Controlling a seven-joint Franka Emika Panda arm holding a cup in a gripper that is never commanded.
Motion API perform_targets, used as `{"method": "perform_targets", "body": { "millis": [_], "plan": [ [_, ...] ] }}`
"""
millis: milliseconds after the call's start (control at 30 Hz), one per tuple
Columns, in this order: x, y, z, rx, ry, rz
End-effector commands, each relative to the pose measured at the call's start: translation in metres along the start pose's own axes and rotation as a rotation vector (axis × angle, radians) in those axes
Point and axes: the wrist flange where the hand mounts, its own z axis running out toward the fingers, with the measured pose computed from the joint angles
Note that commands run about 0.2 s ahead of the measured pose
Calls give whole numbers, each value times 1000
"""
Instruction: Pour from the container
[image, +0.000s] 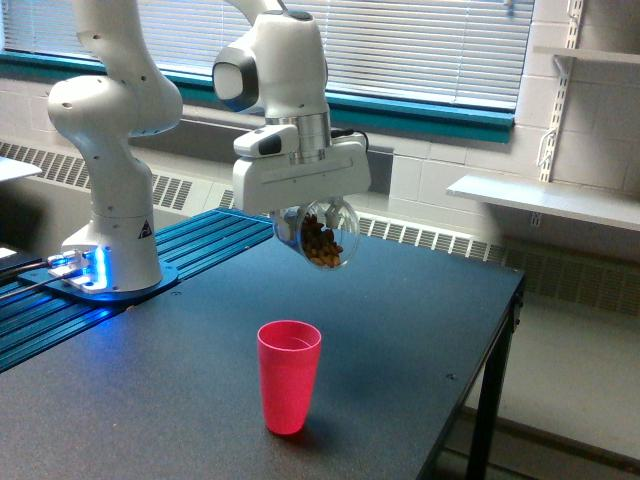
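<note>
While the dark table (420, 300) fills most of the lower half of the exterior view, the white Franka arm (110, 110) rises from its base (105, 270) at the view's left, beside a strip of blue ribbed track (40, 320) lit with a blue glow near the base. Behind everything runs a window with closed blinds (430, 50) over a teal sill (440, 118), and a white wall shelf (545, 200) juts out at the view's right. The arm's wrist bends over the table and ends in the gripper (312, 215), whose broad white body hangs above the table's middle; its fingers are mostly hidden behind that body and the tumbler, yet they are clamped on the container (318, 235), which hangs in the air with nothing else bearing it. That clear tumbler is tipped far over — its long axis lies closer to level than to upright, slanting down toward the view's right and toward the camera, with its round end facing outward. Brown granular bits (320, 243) are heaped inside against the lower wall. Below it and slightly to the view's left, well apart, the pink cup (289, 375) stands upright on the table with its mouth open upward — nothing lies between tumbler and cup but air, and no bits show in that gap.
</note>
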Motion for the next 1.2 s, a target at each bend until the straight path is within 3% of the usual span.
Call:
{"method": "perform_targets", "body": {
  "millis": [33,1200],
  "plan": [
    [10,6,-3,19,0,6],
    [75,35,7,1,-33,15]
  ]
}}
